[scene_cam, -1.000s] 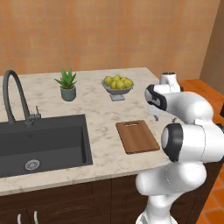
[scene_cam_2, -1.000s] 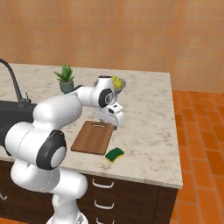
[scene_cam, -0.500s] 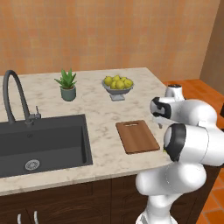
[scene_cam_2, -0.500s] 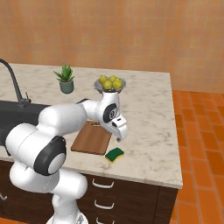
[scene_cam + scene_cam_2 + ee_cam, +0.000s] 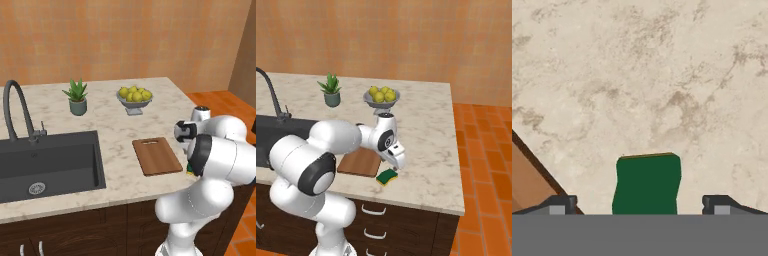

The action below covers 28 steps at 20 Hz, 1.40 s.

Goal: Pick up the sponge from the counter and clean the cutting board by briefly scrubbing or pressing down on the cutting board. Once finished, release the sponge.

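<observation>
A beige marbled desk point(image 5: 112, 120) fills the middle of the left base view, against an orange tiled wall, with a dark sink point(image 5: 47, 162) and curved faucet point(image 5: 15, 112) at the left, a small potted plant point(image 5: 76, 97) and a bowl of lemons point(image 5: 134, 96) toward the back. The cutting board point(image 5: 156, 156) lies flat near the desk's front edge, right of centre. In the right base view the white arm reaches across from the lower left, its wrist bent down over the front of the desk. The end effector point(image 5: 639, 205) hangs just above the sponge point(image 5: 387, 176), which sits green side up just beside the board's right edge; the fingertips point(image 5: 559, 204) stand wide apart on either side of it, holding nothing.
</observation>
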Tool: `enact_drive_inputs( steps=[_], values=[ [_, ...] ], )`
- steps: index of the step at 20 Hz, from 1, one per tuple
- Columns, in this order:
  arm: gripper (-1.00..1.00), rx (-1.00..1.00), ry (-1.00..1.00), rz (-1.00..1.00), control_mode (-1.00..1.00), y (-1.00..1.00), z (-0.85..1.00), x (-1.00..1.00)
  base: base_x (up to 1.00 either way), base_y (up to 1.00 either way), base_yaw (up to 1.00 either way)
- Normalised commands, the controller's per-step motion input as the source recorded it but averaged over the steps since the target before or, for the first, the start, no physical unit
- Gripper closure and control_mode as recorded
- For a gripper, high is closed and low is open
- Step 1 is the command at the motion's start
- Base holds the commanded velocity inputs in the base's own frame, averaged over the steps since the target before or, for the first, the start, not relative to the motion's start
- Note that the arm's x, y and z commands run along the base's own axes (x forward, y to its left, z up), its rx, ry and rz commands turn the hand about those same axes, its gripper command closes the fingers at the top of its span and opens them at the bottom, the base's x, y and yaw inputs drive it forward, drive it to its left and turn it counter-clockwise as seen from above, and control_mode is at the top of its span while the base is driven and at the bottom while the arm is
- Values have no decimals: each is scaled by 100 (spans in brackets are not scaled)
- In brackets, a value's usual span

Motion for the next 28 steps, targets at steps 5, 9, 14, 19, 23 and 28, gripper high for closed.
enact_drive_inputs(
  steps=[5, 9, 14, 19, 23, 28],
  values=[
    [-100, 0, 0, 0, -100, -6, -22, 0, 0, 0, 0],
    [-100, 0, 0, 0, -100, 0, -28, 0, 0, 0, 0],
    [-100, 0, 0, 0, -100, 0, -27, 0, 0, 0, 0],
    [-100, 0, 0, 0, -100, 0, -17, 0, 0, 0, 0],
    [-100, 0, 0, 0, -100, 0, -12, 0, 0, 0, 0],
    [-100, 0, 0, 0, -100, 0, -1, 0, 0, 0, 0]
  ],
)
